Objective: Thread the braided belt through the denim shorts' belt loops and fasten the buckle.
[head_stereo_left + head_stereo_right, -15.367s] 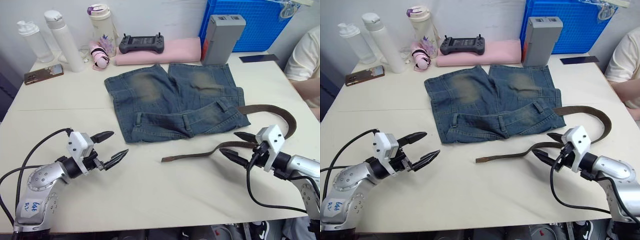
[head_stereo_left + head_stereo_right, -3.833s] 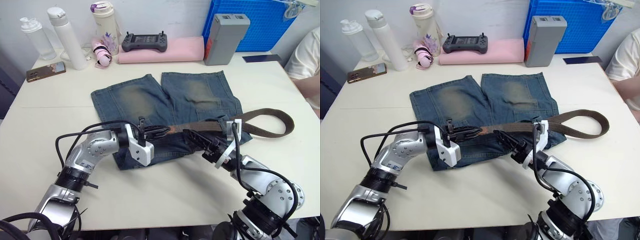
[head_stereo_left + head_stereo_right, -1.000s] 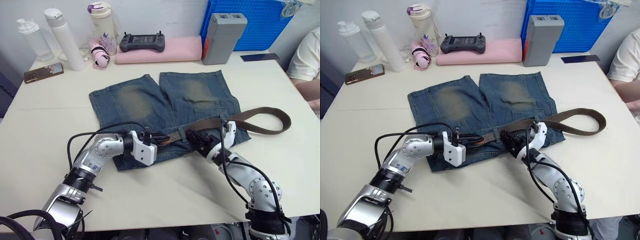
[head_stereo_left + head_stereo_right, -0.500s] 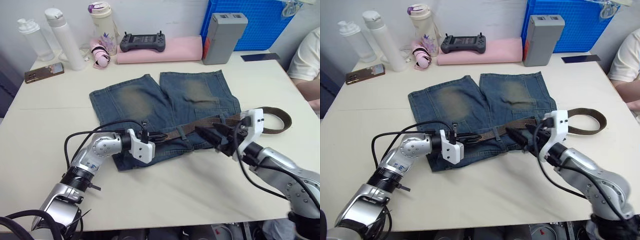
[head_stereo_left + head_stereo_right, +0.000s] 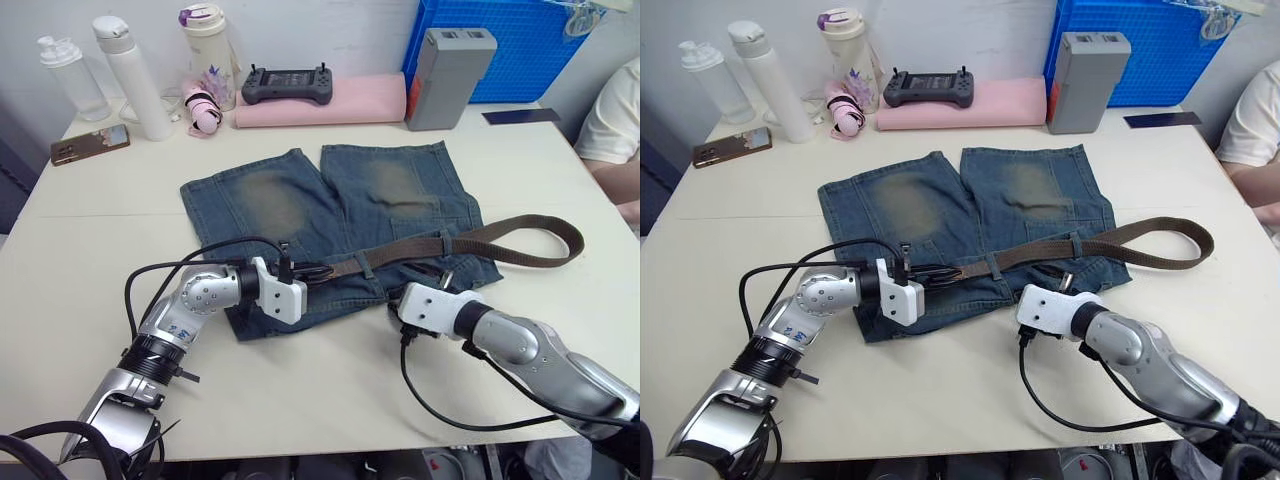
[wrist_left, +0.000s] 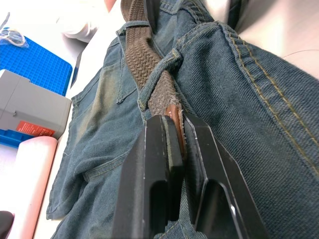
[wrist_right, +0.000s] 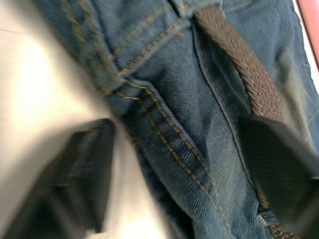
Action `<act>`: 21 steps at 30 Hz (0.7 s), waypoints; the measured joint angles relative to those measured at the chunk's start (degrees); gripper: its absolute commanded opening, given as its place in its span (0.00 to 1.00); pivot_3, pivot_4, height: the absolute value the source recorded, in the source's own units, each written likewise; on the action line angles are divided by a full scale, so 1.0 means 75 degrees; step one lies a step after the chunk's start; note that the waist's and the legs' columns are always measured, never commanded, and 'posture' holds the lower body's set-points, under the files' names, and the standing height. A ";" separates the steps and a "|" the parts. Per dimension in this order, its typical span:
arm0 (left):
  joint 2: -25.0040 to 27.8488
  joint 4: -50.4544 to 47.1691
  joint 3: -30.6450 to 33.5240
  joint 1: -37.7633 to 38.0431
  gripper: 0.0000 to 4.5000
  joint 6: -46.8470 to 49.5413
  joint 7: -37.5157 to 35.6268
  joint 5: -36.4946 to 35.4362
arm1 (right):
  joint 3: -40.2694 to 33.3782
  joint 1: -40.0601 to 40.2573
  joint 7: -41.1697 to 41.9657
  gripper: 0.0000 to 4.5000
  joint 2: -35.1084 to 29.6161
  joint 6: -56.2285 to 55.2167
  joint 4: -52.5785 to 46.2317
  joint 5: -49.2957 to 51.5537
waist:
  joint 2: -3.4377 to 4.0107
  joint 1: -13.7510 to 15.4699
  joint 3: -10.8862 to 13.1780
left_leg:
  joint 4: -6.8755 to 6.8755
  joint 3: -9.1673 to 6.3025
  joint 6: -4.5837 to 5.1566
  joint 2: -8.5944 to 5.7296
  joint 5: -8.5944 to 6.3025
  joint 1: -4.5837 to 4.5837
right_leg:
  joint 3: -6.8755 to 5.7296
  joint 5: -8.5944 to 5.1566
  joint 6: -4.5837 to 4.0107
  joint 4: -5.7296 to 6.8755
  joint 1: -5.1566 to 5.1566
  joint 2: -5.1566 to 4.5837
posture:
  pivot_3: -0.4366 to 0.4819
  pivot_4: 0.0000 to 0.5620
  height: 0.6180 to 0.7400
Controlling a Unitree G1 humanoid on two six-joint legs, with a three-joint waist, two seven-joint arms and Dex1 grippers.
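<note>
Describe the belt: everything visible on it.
The belt is a dark-brown woven strap lying across the waistband of the shorts. Its tip is pinched in the left gripper. From there it passes under a belt loop, runs right along the waistband, leaves the denim and curls into a flat loop on the table. The right gripper straddles the waistband edge beside it, open.

Bright, even indoor light with soft shadows; head views are sharp, while the right wrist view is motion-blurred.

No legible text, labels or numbers — none readable.
</note>
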 measured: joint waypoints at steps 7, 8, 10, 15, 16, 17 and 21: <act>0.0111 -0.0190 0.0014 0.0133 0.00 0.0018 -0.0004 -0.0010 | -0.0332 0.0236 0.0025 0.00 0.0806 0.0421 0.0461 -0.0219 | -0.0010 0.0046 -0.0007 | 0.0023 -0.0016 0.0002 -0.0004 0.0000 0.0007 | -0.0006 0.0004 0.0008 0.0000 0.0028 -0.0003 | 0.48 0.27 0.71; 0.0129 -0.0206 0.0014 0.0139 0.00 0.0018 -0.0005 -0.0016 | -0.0451 0.0277 0.0018 0.00 0.0805 0.0490 0.0504 -0.0209 | -0.0010 0.0064 -0.0007 | 0.0026 -0.0020 0.0003 -0.0005 0.0001 0.0006 | -0.0006 0.0005 0.0009 -0.0001 0.0031 -0.0005 | 0.48 0.27 0.71; 0.0215 -0.0294 0.0024 0.0205 0.00 0.0015 -0.0009 -0.0042 | -0.1443 0.0552 -0.0063 0.00 0.0795 0.0889 0.0989 -0.0192 | -0.0011 0.0205 -0.0007 | 0.0027 -0.0023 0.0010 -0.0017 0.0001 -0.0001 | -0.0003 0.0012 0.0021 -0.0012 0.0033 -0.0011 | 0.48 0.27 0.71; 0.0314 -0.0455 0.0062 0.0385 0.00 0.0006 -0.0013 -0.0072 | -0.2541 0.0896 -0.0139 0.00 0.0473 0.1357 0.1734 -0.0432 | -0.0010 0.0321 -0.0007 | 0.0010 -0.0026 0.0015 -0.0022 0.0001 -0.0013 | -0.0010 0.0015 0.0027 -0.0043 0.0032 -0.0010 | 0.48 0.27 0.71; 0.0325 -0.0462 0.0063 0.0386 0.00 0.0006 -0.0013 -0.0079 | -0.2670 0.0948 -0.0120 0.00 0.0478 0.1396 0.1795 -0.0511 | -0.0009 0.0315 -0.0007 | 0.0003 -0.0024 0.0015 -0.0022 0.0001 -0.0013 | -0.0009 0.0015 0.0027 -0.0047 0.0030 -0.0009 | 0.48 0.27 0.71; 0.0328 -0.0466 0.0064 0.0386 0.00 0.0004 -0.0013 -0.0095 | -0.2734 0.0965 -0.0068 0.00 0.0526 0.1445 0.1790 -0.0522 | -0.0009 0.0296 -0.0007 | -0.0001 -0.0023 0.0014 -0.0021 0.0001 -0.0012 | -0.0009 0.0015 0.0027 -0.0048 0.0030 -0.0006 | 0.48 0.27 0.71; 0.0324 -0.0471 0.0064 0.0386 0.00 -0.0042 -0.0013 -0.0133 | -0.3030 0.0888 0.0068 0.00 0.1060 0.1831 0.1652 -0.0479 | -0.0010 0.0219 -0.0007 | -0.0002 -0.0022 0.0014 -0.0018 0.0002 -0.0011 | -0.0009 0.0015 0.0028 -0.0048 0.0031 -0.0003 | 0.48 0.27 0.71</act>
